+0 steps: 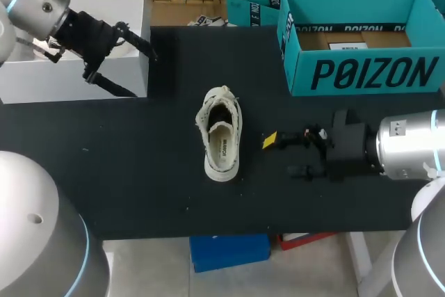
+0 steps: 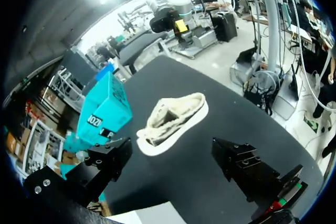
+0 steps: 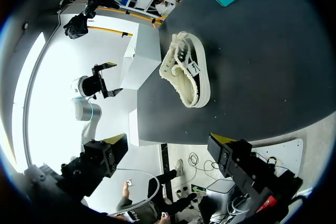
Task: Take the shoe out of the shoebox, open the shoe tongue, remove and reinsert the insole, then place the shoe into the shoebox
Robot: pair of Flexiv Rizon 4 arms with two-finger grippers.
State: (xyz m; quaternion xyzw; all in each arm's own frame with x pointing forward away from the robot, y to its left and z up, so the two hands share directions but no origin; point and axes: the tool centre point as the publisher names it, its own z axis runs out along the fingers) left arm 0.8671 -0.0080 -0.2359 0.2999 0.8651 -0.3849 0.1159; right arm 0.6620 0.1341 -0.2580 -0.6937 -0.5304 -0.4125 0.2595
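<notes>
A cream sneaker (image 1: 221,133) lies on the black table (image 1: 139,172), sole down, with its insole (image 1: 224,146) showing inside. The teal shoebox (image 1: 361,46) stands open at the back right with no shoe in it. My left gripper (image 1: 128,64) hangs open and holds nothing, at the far left above the white box's front edge. Its wrist view looks past the gripper (image 2: 173,166) to the sneaker (image 2: 170,121) and the shoebox (image 2: 105,111). My right gripper (image 1: 285,154) is open just right of the sneaker, without touching it. Ahead of the same gripper (image 3: 168,150) lies the sneaker (image 3: 186,72).
A white box (image 1: 76,33) fills the back left corner of the table. Bare black tabletop lies in front of the sneaker and to its left.
</notes>
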